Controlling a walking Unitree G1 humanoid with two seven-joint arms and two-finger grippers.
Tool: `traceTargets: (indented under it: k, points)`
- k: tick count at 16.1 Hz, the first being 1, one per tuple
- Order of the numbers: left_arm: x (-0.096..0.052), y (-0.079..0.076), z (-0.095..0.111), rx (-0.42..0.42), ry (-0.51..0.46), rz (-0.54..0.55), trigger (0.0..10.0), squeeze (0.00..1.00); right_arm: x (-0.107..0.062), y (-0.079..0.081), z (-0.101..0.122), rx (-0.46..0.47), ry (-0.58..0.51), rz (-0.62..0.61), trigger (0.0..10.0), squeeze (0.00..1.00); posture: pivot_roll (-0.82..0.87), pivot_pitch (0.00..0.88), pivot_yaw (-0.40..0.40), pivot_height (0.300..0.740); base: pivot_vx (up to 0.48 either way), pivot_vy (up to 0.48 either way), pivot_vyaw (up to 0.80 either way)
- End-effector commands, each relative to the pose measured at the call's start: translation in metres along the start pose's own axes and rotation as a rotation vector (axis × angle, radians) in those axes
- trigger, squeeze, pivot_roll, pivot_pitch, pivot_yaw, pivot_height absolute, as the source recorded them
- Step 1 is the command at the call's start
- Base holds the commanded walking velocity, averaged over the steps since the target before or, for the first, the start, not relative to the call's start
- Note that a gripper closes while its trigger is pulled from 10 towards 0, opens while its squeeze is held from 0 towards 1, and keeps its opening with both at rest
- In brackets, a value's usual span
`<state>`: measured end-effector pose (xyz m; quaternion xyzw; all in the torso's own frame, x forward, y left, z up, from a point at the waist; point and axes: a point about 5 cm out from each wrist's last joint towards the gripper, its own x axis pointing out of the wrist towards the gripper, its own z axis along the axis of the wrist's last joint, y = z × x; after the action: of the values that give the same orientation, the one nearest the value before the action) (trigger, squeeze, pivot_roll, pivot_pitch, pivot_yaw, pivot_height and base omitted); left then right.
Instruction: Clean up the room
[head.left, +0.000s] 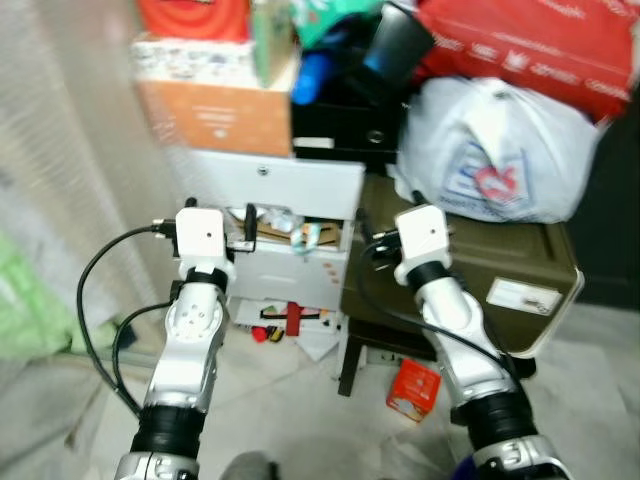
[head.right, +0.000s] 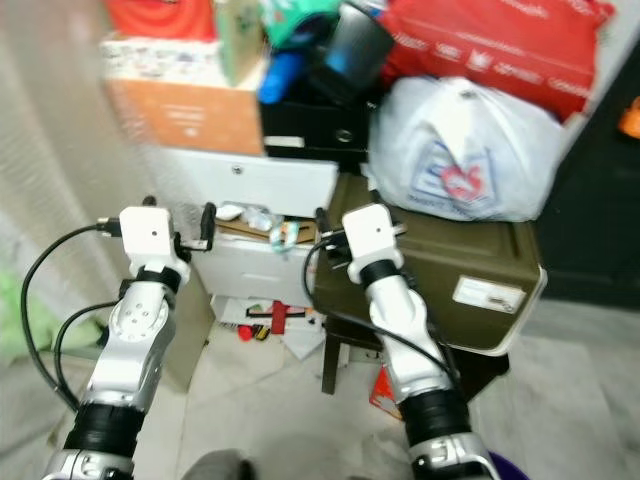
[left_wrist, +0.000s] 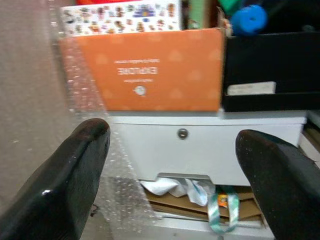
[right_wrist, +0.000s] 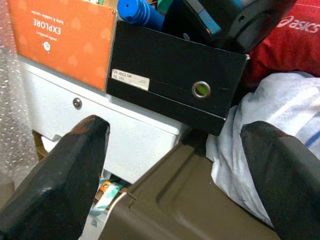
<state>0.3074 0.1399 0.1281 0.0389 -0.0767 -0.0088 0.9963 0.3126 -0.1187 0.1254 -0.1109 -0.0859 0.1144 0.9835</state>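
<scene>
A white drawer unit (head.left: 285, 182) stands ahead, and its lower drawer (head.left: 290, 240) hangs open, stuffed with cardboard, paper and a green strap. On the unit sit an orange box (head.left: 215, 115) and a black box (head.left: 345, 125) holding a blue tube (right_wrist: 140, 12). Small red items (head.left: 288, 320) and papers lie on the floor under the drawers. A little red carton (head.left: 413, 388) lies beneath the dark stool. My left gripper (left_wrist: 172, 135) is open, held level before the top drawer front. My right gripper (right_wrist: 175, 127) is open too, facing the black box and the crate's corner. Neither holds anything.
An olive-green crate (head.left: 470, 270) on a dark stool carries a bulging white plastic bag (head.left: 500, 150), with a red bag (head.left: 540, 40) above it. Bubble wrap and a pale curtain (head.left: 70, 200) hang at the left, with something green (head.left: 25, 300) low beside them. Pale floor (head.left: 300, 420) lies in front.
</scene>
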Motion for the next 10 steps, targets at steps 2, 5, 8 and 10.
traceTargets:
  k: [2,5,8,10]
  points:
    - [0.0023,0.0082,0.0003,0.001,-0.009,0.005,10.0,0.00,0.0036,0.0056,0.0035,0.025,-0.010,0.011,10.0,0.00,0.02,0.000,-0.023,0.740,0.000,0.000,0.00]
    - [0.0009,0.0043,0.0006,-0.005,-0.018,-0.014,10.0,0.00,0.0038,0.0051,0.0043,0.020,-0.017,0.010,10.0,0.00,0.02,0.000,-0.023,0.740,0.000,0.000,0.00]
    - [0.0013,0.0039,0.0002,-0.012,-0.019,-0.022,10.0,0.00,0.0036,0.0040,0.0038,0.018,-0.012,-0.002,10.0,0.00,0.02,0.000,-0.023,0.740,0.089,0.000,0.00]
    - [0.0012,0.0031,-0.0003,-0.014,-0.019,-0.029,10.0,0.00,0.0037,0.0029,0.0032,0.027,-0.009,-0.007,10.0,0.00,0.02,0.000,-0.023,0.740,0.270,0.000,-0.63]
